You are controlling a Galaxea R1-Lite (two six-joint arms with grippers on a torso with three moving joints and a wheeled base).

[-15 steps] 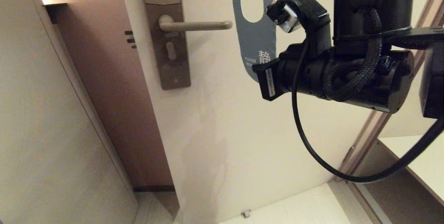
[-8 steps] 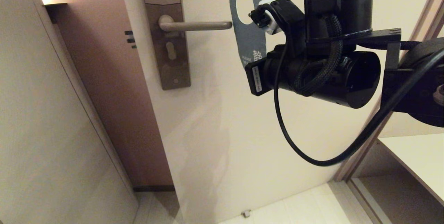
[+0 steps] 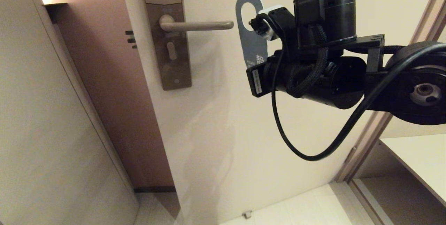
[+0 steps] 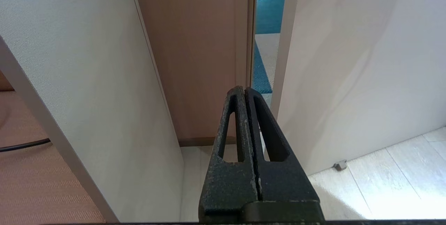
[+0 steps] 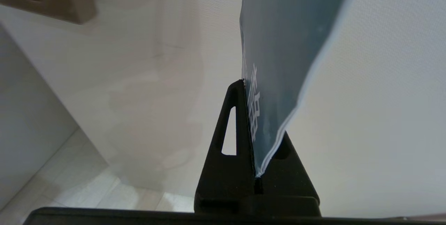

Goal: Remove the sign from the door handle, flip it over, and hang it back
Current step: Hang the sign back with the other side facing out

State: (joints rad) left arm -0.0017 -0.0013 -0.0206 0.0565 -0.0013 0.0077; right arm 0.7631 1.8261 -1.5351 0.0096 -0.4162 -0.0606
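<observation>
The sign is off the handle and sits in the upper middle of the head frame, just right of the lever's rounded tip and apart from it. The right end effector is clamped on the sign's lower part, with the card pinched between its two fingers in the right wrist view; in the head view the arm's black body covers that grip. The blue-grey printed face shows toward the head camera, seen at a slant so the card looks narrow, with its oval hole at about lever height.

Judging from this, the sign has been removed and the turning-over step is under way or barely begun, since the blue-grey face is the one on view. What seems needed next is a wrist roll to bring the white face outward, then lining the oval hole up with the lever tip and sliding it leftward onto the lever before letting go.

The left end effector is closed on nothing, held well above the floor, out of the head frame.
</observation>
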